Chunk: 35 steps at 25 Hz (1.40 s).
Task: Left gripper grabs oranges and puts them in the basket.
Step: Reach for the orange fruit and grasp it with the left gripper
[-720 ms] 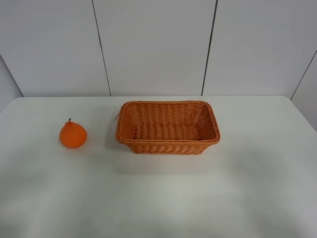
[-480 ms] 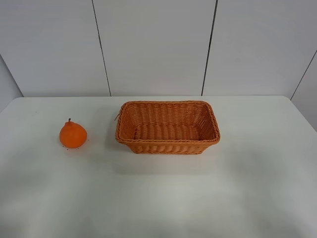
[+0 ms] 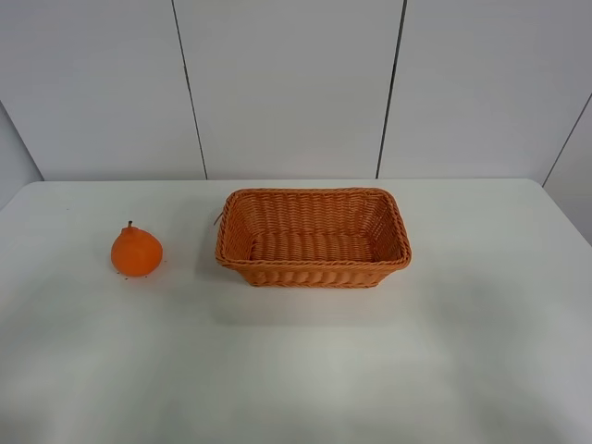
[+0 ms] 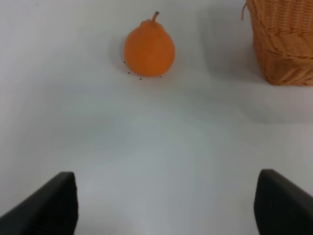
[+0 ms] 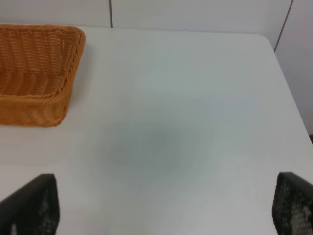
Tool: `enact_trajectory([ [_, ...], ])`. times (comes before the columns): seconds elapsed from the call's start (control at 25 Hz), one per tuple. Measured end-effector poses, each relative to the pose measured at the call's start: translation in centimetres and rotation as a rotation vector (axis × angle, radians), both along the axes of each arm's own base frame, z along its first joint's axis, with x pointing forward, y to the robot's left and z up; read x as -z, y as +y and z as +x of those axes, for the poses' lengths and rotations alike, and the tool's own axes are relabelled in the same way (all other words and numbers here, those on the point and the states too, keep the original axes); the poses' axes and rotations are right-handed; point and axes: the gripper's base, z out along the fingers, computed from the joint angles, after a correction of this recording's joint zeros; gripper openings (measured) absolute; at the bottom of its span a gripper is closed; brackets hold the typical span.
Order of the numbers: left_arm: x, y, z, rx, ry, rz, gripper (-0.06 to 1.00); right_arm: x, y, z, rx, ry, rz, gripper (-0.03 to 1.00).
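Note:
One orange (image 3: 137, 252) with a knobby top and dark stem sits on the white table, left of the wicker basket (image 3: 313, 274). The basket holds nothing. The left wrist view shows the orange (image 4: 149, 48) ahead of my left gripper (image 4: 166, 200), well clear of it, with a basket corner (image 4: 283, 44) to one side. The left fingers (image 4: 46, 205) stand wide apart with nothing between them. My right gripper (image 5: 161, 205) is open too, its fingers (image 5: 293, 203) wide apart over bare table beside the basket (image 5: 34, 105). Neither arm shows in the exterior high view.
The white table (image 3: 296, 370) ends at a panelled wall at the back. Its right edge shows in the right wrist view (image 5: 293, 103). Small dark specks lie by the orange.

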Motion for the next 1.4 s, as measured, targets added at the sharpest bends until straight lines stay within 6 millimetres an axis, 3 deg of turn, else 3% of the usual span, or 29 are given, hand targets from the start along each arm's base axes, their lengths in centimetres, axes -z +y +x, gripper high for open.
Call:
enact_trajectory([
  [0.12, -1.9, 0.0, 2.0, 0.000, 0.068, 0.001, 0.84, 0.0, 0.0, 0.0, 0.000, 0.000, 0.000, 0.69],
  [0.24, -3.9, -0.1, 5.2, 0.000, 0.140, 0.002, 0.84, 0.0, 0.0, 0.0, 0.000, 0.000, 0.000, 0.69],
  [0.4, -5.5, -0.2, 11.1, 0.000, 0.273, 0.004, 0.84, 0.0, 0.0, 0.0, 0.000, 0.000, 0.000, 0.69],
  [0.6, -5.3, -0.3, 19.9, 0.022, 0.460, 0.028, 0.84, 0.0, 0.0, 0.0, 0.000, 0.000, 0.000, 0.69],
  [0.84, -3.5, -0.7, 30.1, 0.028, 0.591, 0.007, 0.84, 0.0, 0.0, 0.0, 0.000, 0.000, 0.000, 0.69],
  [1.04, 0.0, -0.8, 37.9, 0.029, 0.661, 0.003, 0.84, 0.0, 0.0, 0.0, 0.000, 0.000, 0.000, 0.69],
  [1.2, 3.7, -0.9, 42.4, 0.029, 0.726, 0.002, 0.84, 0.0, 0.0, 0.0, 0.000, 0.000, 0.000, 0.69],
  [1.4, 7.8, -1.0, 45.1, 0.032, 0.793, 0.003, 0.84, 0.0, 0.0, 0.0, 0.000, 0.000, 0.000, 0.69],
])
